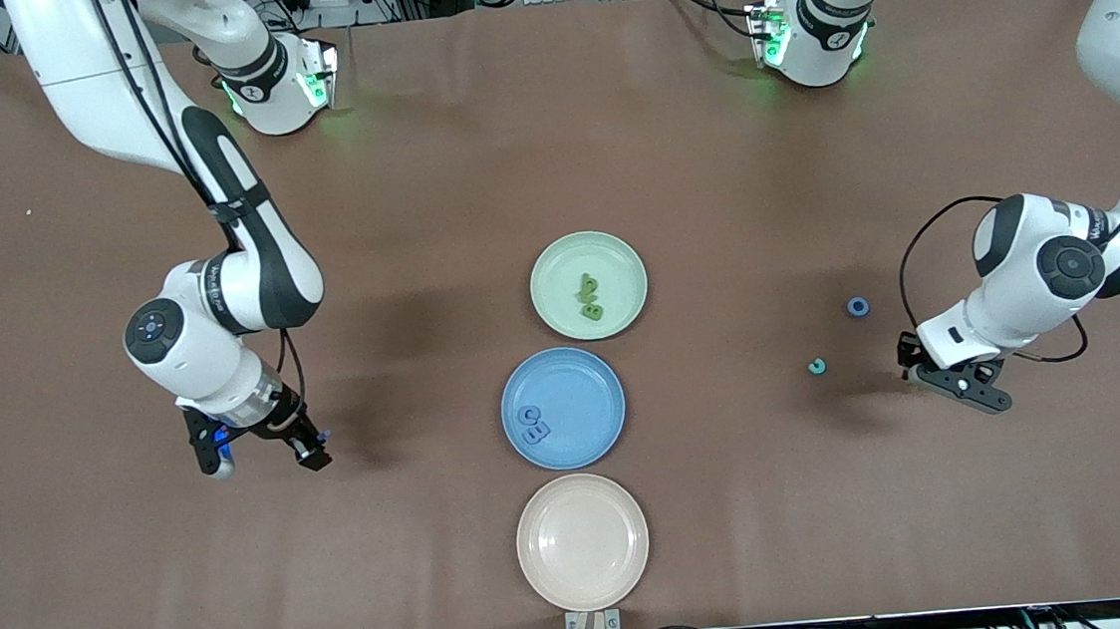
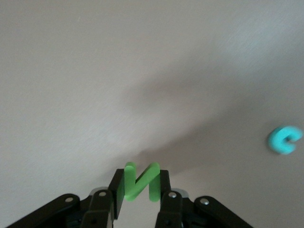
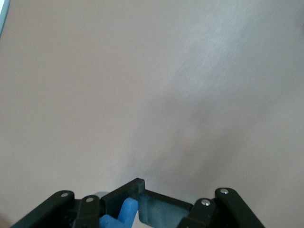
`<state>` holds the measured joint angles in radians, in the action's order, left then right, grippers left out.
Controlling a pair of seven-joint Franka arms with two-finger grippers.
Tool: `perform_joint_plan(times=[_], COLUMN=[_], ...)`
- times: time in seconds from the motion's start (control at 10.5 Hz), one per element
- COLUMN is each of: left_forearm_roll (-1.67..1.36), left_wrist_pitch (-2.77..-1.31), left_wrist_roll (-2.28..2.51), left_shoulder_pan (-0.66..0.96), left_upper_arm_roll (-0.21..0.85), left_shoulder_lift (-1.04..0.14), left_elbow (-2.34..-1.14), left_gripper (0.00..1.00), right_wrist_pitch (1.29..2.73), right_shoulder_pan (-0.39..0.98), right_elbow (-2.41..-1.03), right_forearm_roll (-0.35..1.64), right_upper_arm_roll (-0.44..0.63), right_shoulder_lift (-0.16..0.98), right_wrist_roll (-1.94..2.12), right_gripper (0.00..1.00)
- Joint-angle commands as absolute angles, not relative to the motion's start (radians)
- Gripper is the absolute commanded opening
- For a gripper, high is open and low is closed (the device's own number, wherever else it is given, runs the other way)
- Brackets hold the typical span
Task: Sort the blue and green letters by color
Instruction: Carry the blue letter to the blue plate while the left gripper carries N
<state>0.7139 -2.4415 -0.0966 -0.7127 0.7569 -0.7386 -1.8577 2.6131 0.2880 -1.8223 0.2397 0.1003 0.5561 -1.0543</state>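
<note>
Nearest the front camera, the right gripper point(image 1: 261, 448) hangs over bare brown table toward the right arm's end, fingers pinched on a small blue foam piece point(image 3: 124, 213). The round blue plate point(image 1: 601, 429), already carrying blue letters point(image 1: 533, 425), lies well off toward the table's middle, so that's its carry. The left gripper point(image 2: 138, 183) clamps a leaf-green foam letter N point(image 2: 141, 180) upright. The pale green plate point(image 1: 617, 255), farther back, is its target.
</note>
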Motion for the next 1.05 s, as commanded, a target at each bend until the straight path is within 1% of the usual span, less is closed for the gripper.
perform_joint_plan(times=[0.0, 0.19, 0.29, 0.67, 0.95], left_forearm_roll=[0.677, 0.676, 0.676, 0.676, 0.675], left_wrist_pitch=[-2.300, -2.185, -2.168, -2.163, -2.164], left_wrist_roll=[0.072, 0.287, 0.414, 0.910, 1.190], left_shoulder_pan=[-0.606, -0.571, -0.522, -0.261, -0.060], left_upper_arm_roll=[0.788, 0.891, 0.906, 0.914, 0.879], left_shoulder_lift=[-0.700, -0.701, -0.700, -0.710, -0.726], left_elbow=[-1.794, -1.775, -1.778, -1.776, -1.767], left_gripper=[0.00, 0.00, 0.00, 0.00, 0.00], right_wrist_pitch=[2.600, 2.600, 2.600, 2.600, 2.606], right_shoulder_pan=[0.337, 0.380, 0.411, 0.541, 0.612], right_elbow=[-1.793, -1.767, -1.741, -1.597, -1.534], right_forearm_roll=[0.276, 0.278, 0.278, 0.371, 0.414], right_upper_arm_roll=[0.106, 0.104, 0.104, 0.106, 0.106], right_shoulder_lift=[0.560, 0.569, 0.580, 0.664, 0.704], right_wrist_roll=[-1.060, -1.060, -1.060, -1.060, -1.061], right_gripper=[0.00, 0.00, 0.00, 0.00, 0.00])
